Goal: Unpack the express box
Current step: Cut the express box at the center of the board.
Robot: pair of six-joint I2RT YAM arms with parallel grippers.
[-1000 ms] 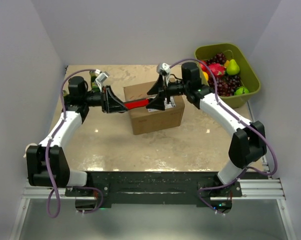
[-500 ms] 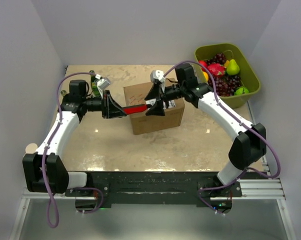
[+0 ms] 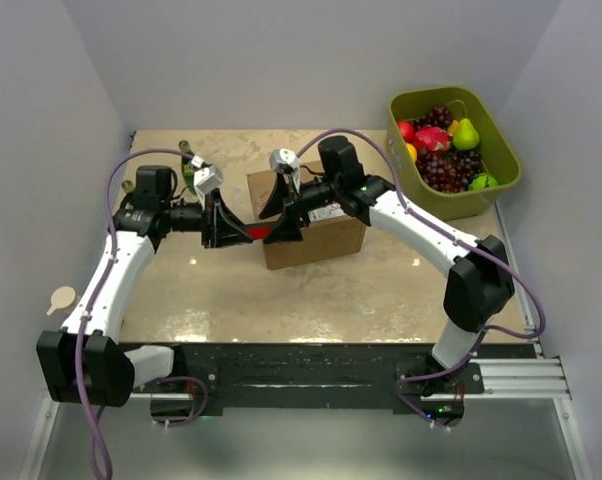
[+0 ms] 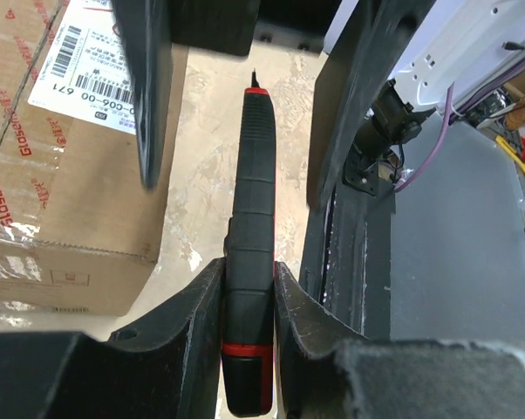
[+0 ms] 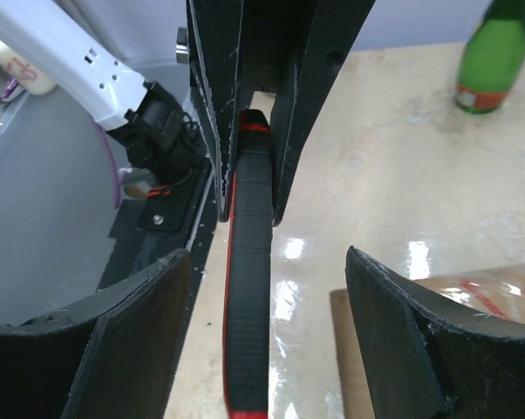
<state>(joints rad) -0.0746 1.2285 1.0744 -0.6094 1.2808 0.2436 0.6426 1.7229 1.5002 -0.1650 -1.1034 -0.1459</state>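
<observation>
Two grippers: the left gripper (image 4: pixel 249 272) and the right gripper (image 5: pixel 267 260) meet tip to tip, left of centre in the overhead view.
Left fingers (image 4: pixel 201 305): clenched on the cutter's handle, one matte black pad pressed to each side.
Right fingers (image 5: pixel 132 340): spread wide, flanking the front half of the cutter with a gap on both sides and grasping nothing.
Cutter (image 4: pixel 249 218): slim black tool with a ribbed, rubbery-looking grip, a red band near the butt and a small pointed tip.
Express box (image 3: pixel 316 235): brown corrugated cardboard, blocky, standing on the counter at the centre of the overhead frame, just right of the grippers. Clear glossy tape with red print runs over it.
Label (image 3: pixel 331 212): white paper with barcodes, on the box top.
Counter (image 3: pixel 231 290): beige, marbled, glossy with light patches.
Tub (image 3: pixel 506 150): olive-green plastic, a rounded rectangle at upper right, holding dark grapes, a green pear and red fruit.
Bottle (image 5: pixel 494 52): green and shiny with a red-banded label, upright at the upper right of the right wrist view.
Change: compared with a second ago, the right gripper has shifted toward the left of the overhead frame. The right gripper, then over the box top, is now at the box's left edge. The label is still partly covered, and less of the cutter's red shows between the grippers. The box keeps its place.
</observation>
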